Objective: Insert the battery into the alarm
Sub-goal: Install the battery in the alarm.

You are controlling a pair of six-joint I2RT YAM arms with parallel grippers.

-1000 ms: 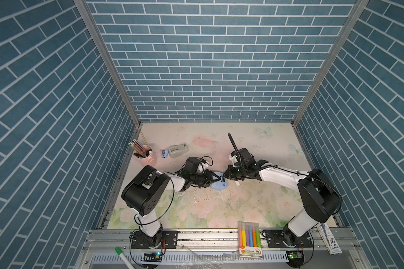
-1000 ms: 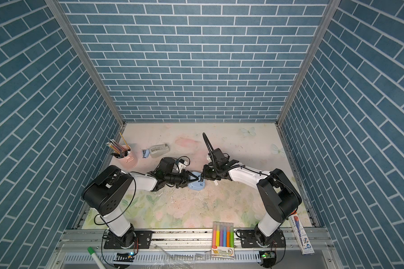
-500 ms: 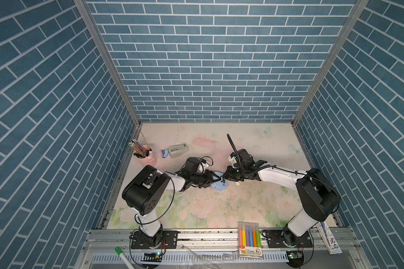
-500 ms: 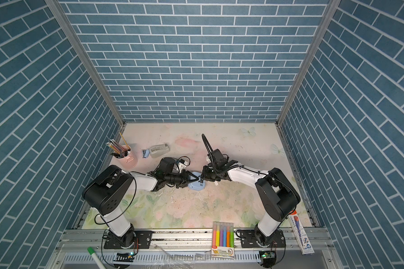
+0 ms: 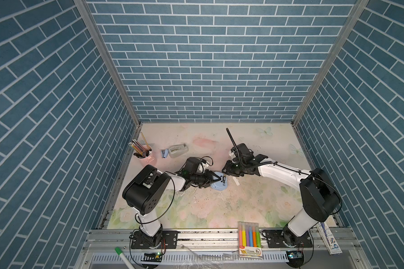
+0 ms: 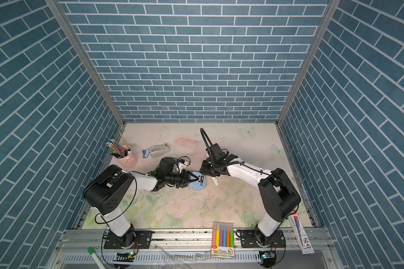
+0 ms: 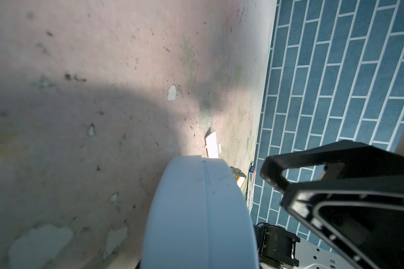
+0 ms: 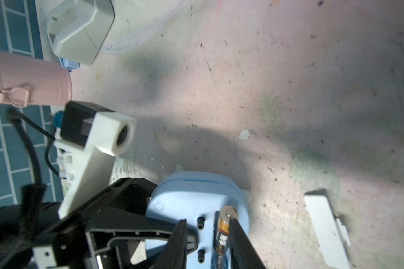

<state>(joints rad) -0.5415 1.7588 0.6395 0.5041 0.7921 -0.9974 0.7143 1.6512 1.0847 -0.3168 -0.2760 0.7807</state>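
Gold-banded battery [image 8: 223, 230] in the alarm [image 8: 191, 198], below spread right claw [image 8: 207, 221] (wrist view only); left claw [image 5: 217, 180] tight on the alarm.

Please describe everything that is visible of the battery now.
The battery is a slim cylinder: black body with pale print, a coppery band and a silver cap at one end. It lies lengthwise in the open slot in the light-blue back of the alarm, its dark end toward a spring. The right gripper has its jaws apart above it; one finger overlaps its side in view, so contact is unclear.
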